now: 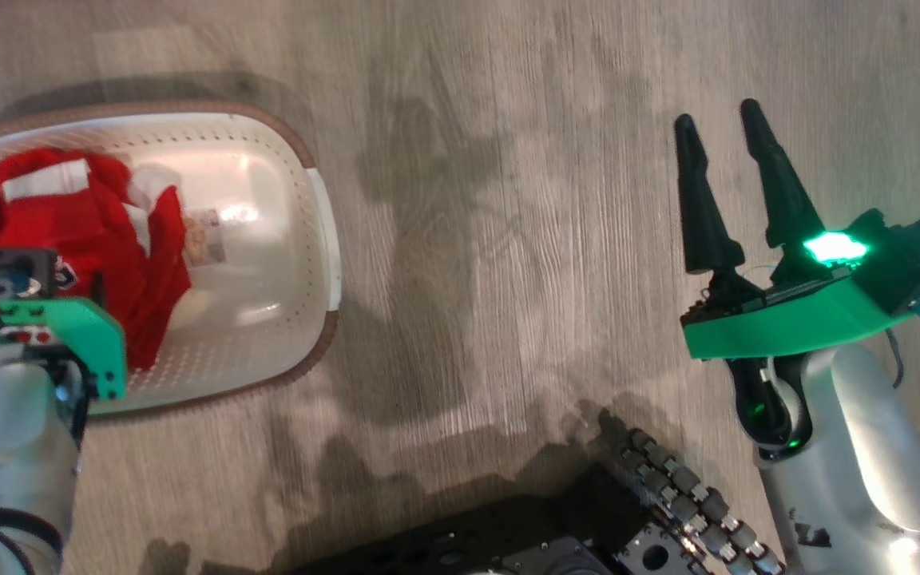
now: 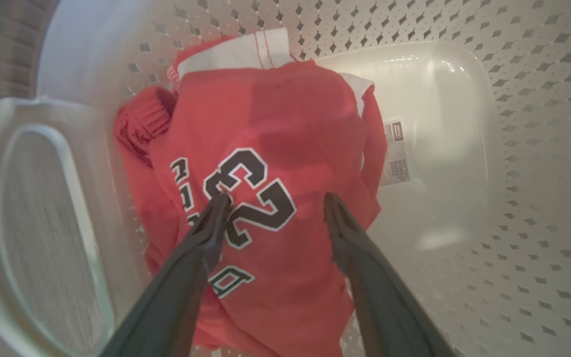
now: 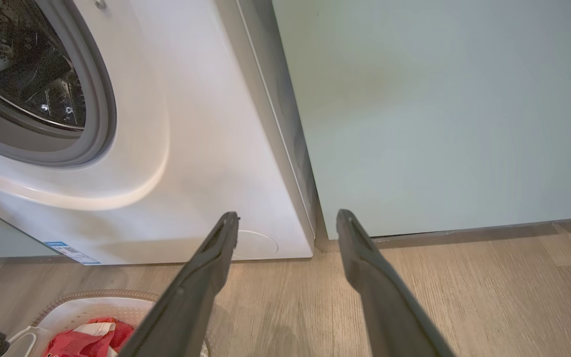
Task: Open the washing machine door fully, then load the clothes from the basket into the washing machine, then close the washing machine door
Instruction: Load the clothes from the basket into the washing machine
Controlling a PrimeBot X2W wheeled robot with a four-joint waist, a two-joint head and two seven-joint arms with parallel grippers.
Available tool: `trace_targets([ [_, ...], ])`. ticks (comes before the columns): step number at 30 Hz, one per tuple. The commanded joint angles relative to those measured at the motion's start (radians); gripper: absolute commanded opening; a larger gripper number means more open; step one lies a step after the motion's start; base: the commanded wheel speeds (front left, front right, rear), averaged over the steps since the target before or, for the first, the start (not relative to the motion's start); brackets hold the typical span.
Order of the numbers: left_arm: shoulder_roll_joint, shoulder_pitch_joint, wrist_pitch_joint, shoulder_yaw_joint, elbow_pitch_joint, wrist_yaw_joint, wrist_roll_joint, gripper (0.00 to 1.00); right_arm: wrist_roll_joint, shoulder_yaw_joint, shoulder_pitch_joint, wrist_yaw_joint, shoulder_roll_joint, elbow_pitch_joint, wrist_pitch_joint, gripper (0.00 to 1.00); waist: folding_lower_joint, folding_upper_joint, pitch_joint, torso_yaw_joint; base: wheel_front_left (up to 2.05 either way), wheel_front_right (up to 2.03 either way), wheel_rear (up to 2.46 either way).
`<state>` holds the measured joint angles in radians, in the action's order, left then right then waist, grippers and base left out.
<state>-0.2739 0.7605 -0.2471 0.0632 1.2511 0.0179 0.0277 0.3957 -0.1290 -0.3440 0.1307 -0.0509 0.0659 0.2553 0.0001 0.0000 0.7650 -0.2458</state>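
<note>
Floorboards (image 1: pixel 508 239) of pale wood run across the head view. At the left stands the basket (image 1: pixel 324 239), with the clothes (image 1: pixel 93 231) heaped at its left end. The left arm (image 1: pixel 13 447) reaches over the basket's near rim, its green wrist mount above the red fabric. At the right, the right hand (image 1: pixel 717 116) hovers over bare floor, spread and grasping nothing.

In the left wrist view, the left hand (image 2: pixel 275 198) hangs released over the jersey (image 2: pixel 265 124). Its two dark fingers (image 2: pixel 191 258) straddle the "23", tips close to the cloth; whether they touch I cannot tell. The sticker (image 2: pixel 397 158) on the basket's bottom lies just beside the clothes.

In the right wrist view, the right hand's fingers stand wide, aimed at the foot of the washing machine (image 3: pixel 191 124) where it meets the pale cabinet (image 3: pixel 439 99). The steel drum (image 3: pixel 23 74) shows inside the grey gasket at upper left. Basket and clothes sit on the floor at lower left.
</note>
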Motion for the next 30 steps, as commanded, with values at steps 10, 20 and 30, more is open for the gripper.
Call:
trace_targets([
  [10, -0.113, 0.06, 0.079, -0.004, 0.031, 0.013, -0.002, 1.0, 0.014, -0.045, -0.017, 0.0, 0.001, -0.055, 0.006, 1.0, -0.0001, 0.0, 0.125, -0.047, 0.0, 0.0, 0.0],
  [20, -0.157, 0.108, 0.153, 0.011, 0.038, -0.01, 0.007, 1.0, 0.043, -0.068, -0.044, 0.0, 0.001, -0.059, 0.006, 1.0, -0.0001, 0.0, 0.184, -0.077, 0.0, 0.0, 0.0],
  [30, -0.158, 0.098, 0.163, 0.027, 0.039, -0.036, 0.022, 0.0, 0.05, -0.076, -0.052, 0.0, 0.001, -0.047, 0.006, 1.0, -0.0001, 0.0, 0.166, -0.081, 0.0, 0.0, 0.0],
])
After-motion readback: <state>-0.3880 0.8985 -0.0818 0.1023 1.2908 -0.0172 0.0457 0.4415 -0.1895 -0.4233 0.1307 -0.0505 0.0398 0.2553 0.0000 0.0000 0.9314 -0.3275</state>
